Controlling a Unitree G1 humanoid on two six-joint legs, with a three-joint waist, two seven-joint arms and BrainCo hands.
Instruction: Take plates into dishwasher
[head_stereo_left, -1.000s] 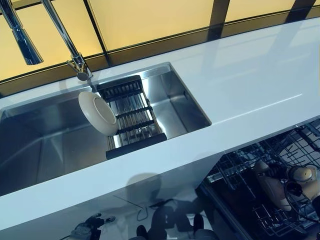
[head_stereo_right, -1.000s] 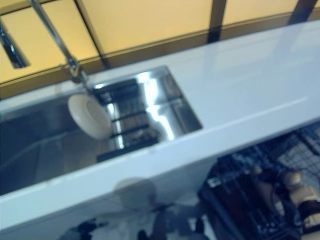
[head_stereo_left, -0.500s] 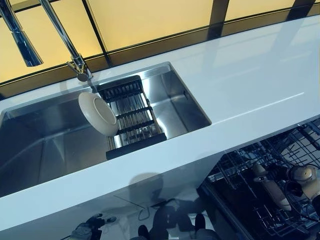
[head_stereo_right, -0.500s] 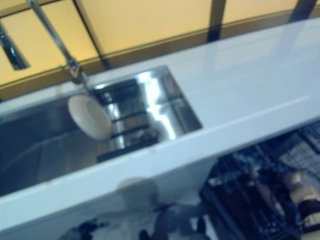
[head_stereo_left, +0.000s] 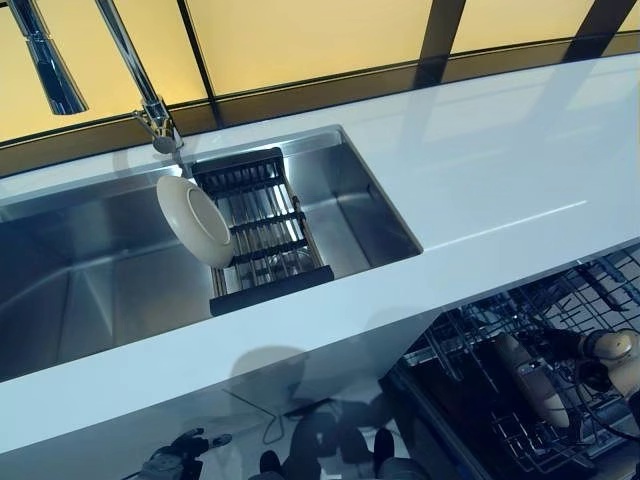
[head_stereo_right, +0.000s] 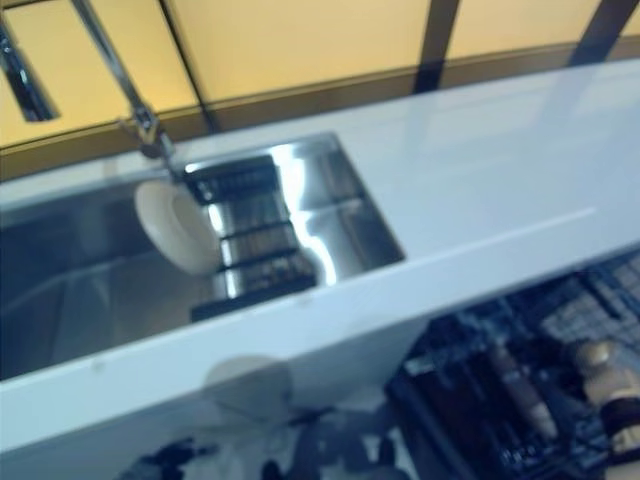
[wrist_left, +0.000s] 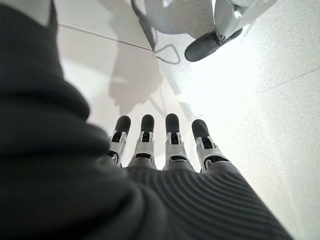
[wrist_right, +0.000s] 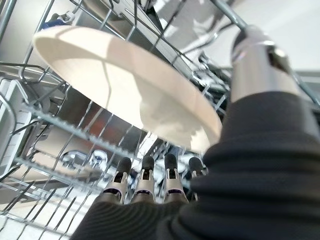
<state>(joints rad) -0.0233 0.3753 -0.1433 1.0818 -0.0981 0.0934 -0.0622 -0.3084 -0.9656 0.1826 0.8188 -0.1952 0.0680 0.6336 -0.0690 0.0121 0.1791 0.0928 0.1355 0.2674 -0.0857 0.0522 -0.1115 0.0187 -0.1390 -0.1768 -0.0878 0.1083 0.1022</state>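
Note:
A cream plate (wrist_right: 125, 85) stands on edge among the wires of the dishwasher rack (head_stereo_left: 480, 350), at the lower right below the counter. My right hand (head_stereo_left: 615, 350) is beside it. In its wrist view the fingers (wrist_right: 145, 192) stretch straight under the plate and the thumb (wrist_right: 255, 60) rises past its rim. A second cream plate (head_stereo_left: 195, 220) leans upright in the black drying rack (head_stereo_left: 262, 240) inside the sink (head_stereo_left: 90, 290). My left hand (wrist_left: 170, 150) hangs low by the cabinet front, fingers straight, holding nothing.
A tall chrome faucet (head_stereo_left: 140, 90) rises behind the sink. The white countertop (head_stereo_left: 500, 170) runs to the right above the pulled-out dishwasher rack. Yellow panels with dark frames line the back.
My right hand and its plate have sunk a little deeper into the dishwasher rack. The whole view has shifted slightly. The plate in the sink has not moved.

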